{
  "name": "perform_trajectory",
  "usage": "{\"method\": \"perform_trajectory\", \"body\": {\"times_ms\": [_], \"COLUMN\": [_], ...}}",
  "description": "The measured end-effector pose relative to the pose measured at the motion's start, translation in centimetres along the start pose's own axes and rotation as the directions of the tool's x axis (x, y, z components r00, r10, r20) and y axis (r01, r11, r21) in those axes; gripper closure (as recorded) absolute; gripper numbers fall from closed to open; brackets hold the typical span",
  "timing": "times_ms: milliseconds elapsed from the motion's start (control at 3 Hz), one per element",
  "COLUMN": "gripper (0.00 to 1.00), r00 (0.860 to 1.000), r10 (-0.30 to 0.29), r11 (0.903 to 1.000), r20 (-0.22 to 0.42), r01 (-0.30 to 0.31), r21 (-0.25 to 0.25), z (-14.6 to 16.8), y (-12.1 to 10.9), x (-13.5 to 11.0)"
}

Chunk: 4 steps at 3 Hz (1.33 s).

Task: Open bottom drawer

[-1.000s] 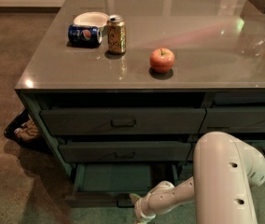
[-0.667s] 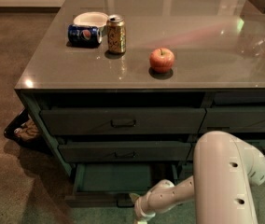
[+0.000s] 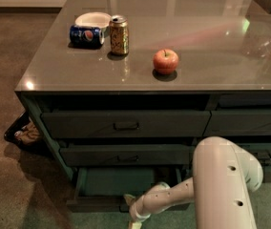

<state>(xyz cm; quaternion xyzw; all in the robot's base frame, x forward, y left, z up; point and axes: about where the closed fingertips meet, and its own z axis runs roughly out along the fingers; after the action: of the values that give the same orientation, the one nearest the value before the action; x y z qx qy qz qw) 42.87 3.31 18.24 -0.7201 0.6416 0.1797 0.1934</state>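
Note:
The bottom drawer stands pulled out from the left stack, and its flat teal-green inside shows. Its slim dark front is near the bottom edge of the camera view. My gripper is low at the middle of that front, where the pull would be; the pull itself is hidden behind it. The white forearm reaches to it from the big white arm housing at the lower right.
Two taller drawers sit shut above the open one. On the counter are an apple, a gold can, a lying blue can and a white bowl. A dark bin stands on the floor at the left.

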Motion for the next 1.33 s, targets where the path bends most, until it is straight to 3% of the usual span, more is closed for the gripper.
{"method": "perform_trajectory", "body": {"times_ms": [333,1333], "gripper": [0.0,0.0], "r00": [0.998,0.998], "r10": [0.057,0.057], "r11": [0.9961,0.9961], "r20": [0.01,0.01], "r01": [-0.056,-0.056], "r21": [-0.069,-0.069], "z": [1.45,1.07], "y": [3.25,3.0], "x": [0.79,0.11]}}
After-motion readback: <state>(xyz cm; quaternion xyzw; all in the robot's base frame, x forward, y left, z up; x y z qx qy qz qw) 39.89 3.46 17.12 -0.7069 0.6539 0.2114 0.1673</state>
